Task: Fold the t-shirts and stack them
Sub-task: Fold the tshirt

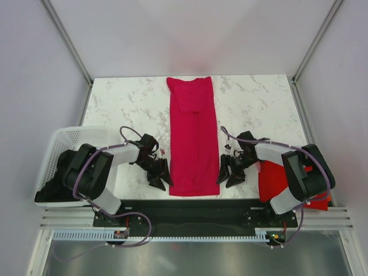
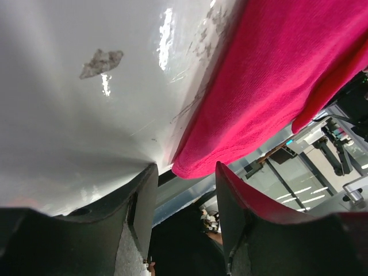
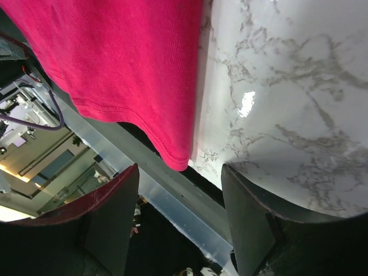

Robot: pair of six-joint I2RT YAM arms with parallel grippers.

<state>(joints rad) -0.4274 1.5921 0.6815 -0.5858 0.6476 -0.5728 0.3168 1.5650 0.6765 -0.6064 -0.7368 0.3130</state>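
A crimson-pink t-shirt [image 1: 193, 138] lies folded into a long narrow strip down the middle of the marble table [image 1: 259, 103], collar end at the back, hem just short of the near edge. My left gripper [image 1: 159, 178] is open just left of the hem corner [image 2: 198, 167], with nothing between its fingers. My right gripper [image 1: 229, 174] is open just right of the other hem corner [image 3: 178, 158], also empty. A bright red t-shirt [image 1: 273, 178] lies bunched at the table's near right, partly under the right arm.
A white plastic basket [image 1: 60, 150] stands off the table's left side with dark cloth in it. White walls and frame posts close in the table at the back and sides. The black base rail [image 1: 190, 207] runs along the near edge.
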